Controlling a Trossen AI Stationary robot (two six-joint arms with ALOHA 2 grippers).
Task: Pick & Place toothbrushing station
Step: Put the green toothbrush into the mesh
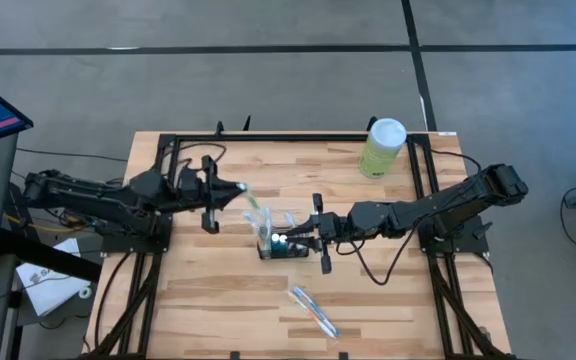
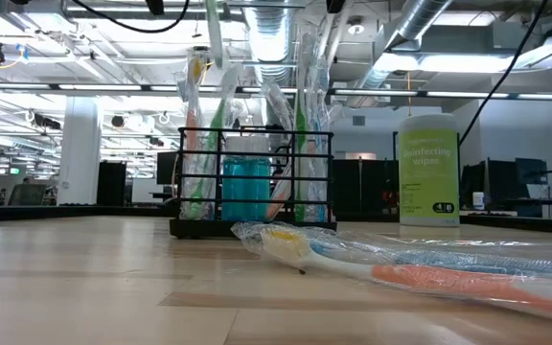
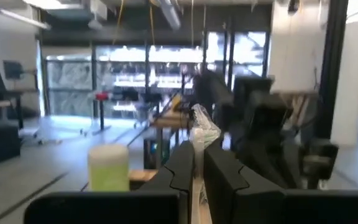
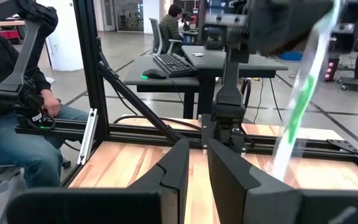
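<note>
The black wire-mesh holder (image 1: 276, 243) stands on the table's middle, with several wrapped toothbrushes upright in it (image 2: 252, 182). My left gripper (image 1: 240, 190) is above and left of it, shut on a plastic-wrapped green toothbrush (image 1: 255, 208). That toothbrush slants down toward the holder's left end and also shows in the right wrist view (image 4: 300, 99). My right gripper (image 1: 296, 238) is well above the holder, reaching over it from the right. Its fingers (image 4: 197, 149) are all but closed, with nothing between them. The right wrist view does not show the holder. My left gripper pinches the wrapped toothbrush near its upper end (image 3: 199, 134) between its two fingers, and the crinkled wrapper sticks out past the fingertips. The fingers come from the table's left, about level, across the brush. The brush hangs slanting, its lower end (image 1: 264, 230) still in the air above the holder's left part.
Two more wrapped toothbrushes (image 1: 313, 310) lie on the table near its front edge, close in the low view (image 2: 401, 264). A pale-green wipes canister (image 1: 381, 147) with a white lid stands at the far right. A seated person (image 4: 17, 124) shows beyond the table's left side.
</note>
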